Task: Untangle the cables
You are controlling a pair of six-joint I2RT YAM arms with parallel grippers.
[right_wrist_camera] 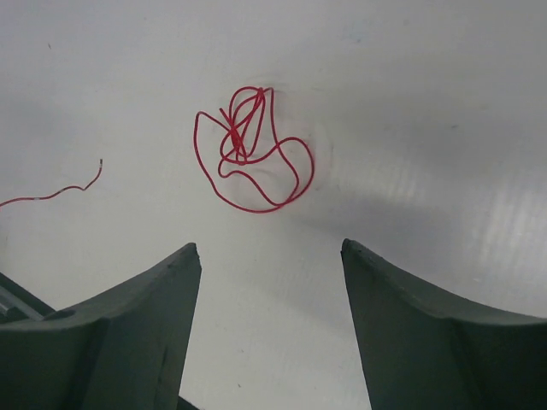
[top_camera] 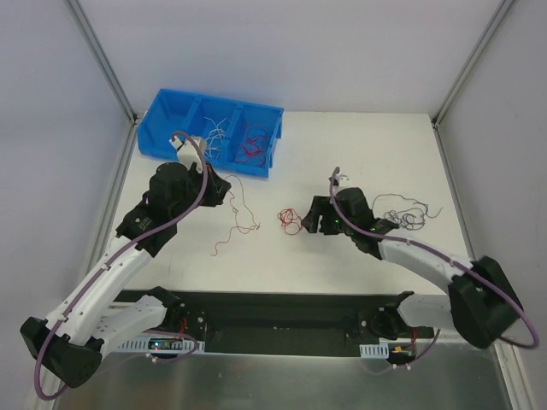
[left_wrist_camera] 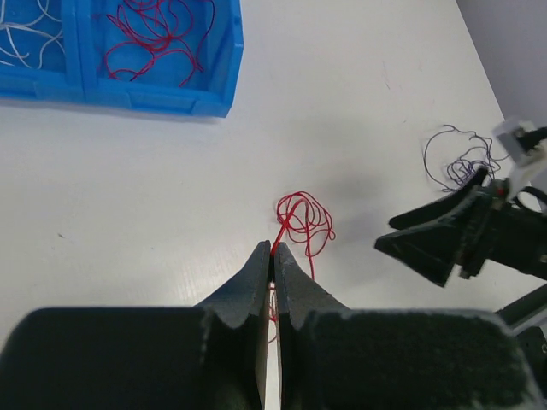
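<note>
My left gripper (top_camera: 224, 190) (left_wrist_camera: 273, 252) is shut on a thin red wire (top_camera: 244, 224) that trails from its tips down onto the white table. A small tangle of red wire (top_camera: 289, 220) (left_wrist_camera: 304, 220) (right_wrist_camera: 249, 155) lies on the table in the middle. My right gripper (top_camera: 306, 219) (right_wrist_camera: 270, 248) is open and empty, low over the table just right of that tangle. It also shows in the left wrist view (left_wrist_camera: 412, 243). A bunch of dark purple wires (top_camera: 406, 212) (left_wrist_camera: 461, 159) lies beyond the right arm.
A blue bin (top_camera: 205, 159) (left_wrist_camera: 171, 96) stands at the back left, with white wires (top_camera: 214, 130) in one compartment and red wires (top_camera: 254, 141) (left_wrist_camera: 158, 30) in another. The held wire's free end (right_wrist_camera: 51, 193) lies left of the right gripper.
</note>
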